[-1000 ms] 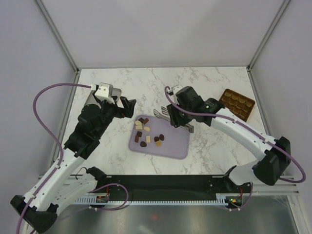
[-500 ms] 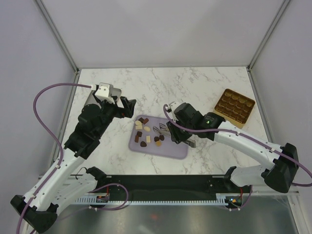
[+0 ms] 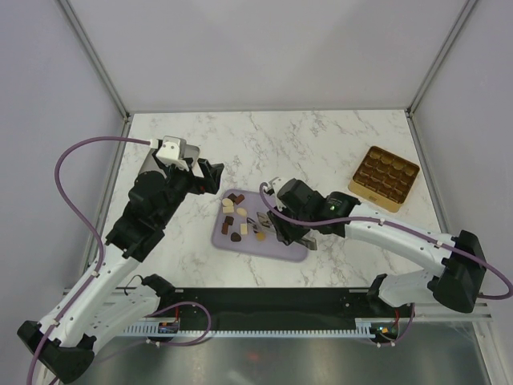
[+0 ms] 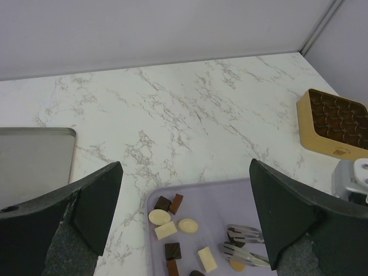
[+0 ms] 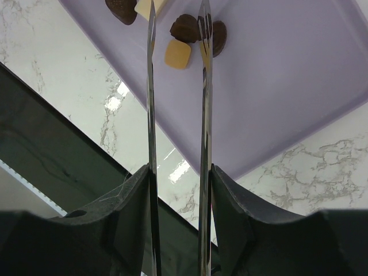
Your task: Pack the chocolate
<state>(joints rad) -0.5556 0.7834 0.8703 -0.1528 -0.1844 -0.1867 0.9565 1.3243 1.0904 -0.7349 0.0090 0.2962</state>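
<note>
Right gripper clamps the tongs — chocolate between their tips looks light, brittle, slick; pinch flat sides. Left gripper gapes.

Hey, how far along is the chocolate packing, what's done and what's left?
Done: the right claw grips the tongs. In hand: their tips hang over the chocolate on the lilac tray, with no piece gripped. Left: every loose piece needs moving to the gold box; whether it holds any already I cannot tell. The left claw hangs open near the tray.
</note>
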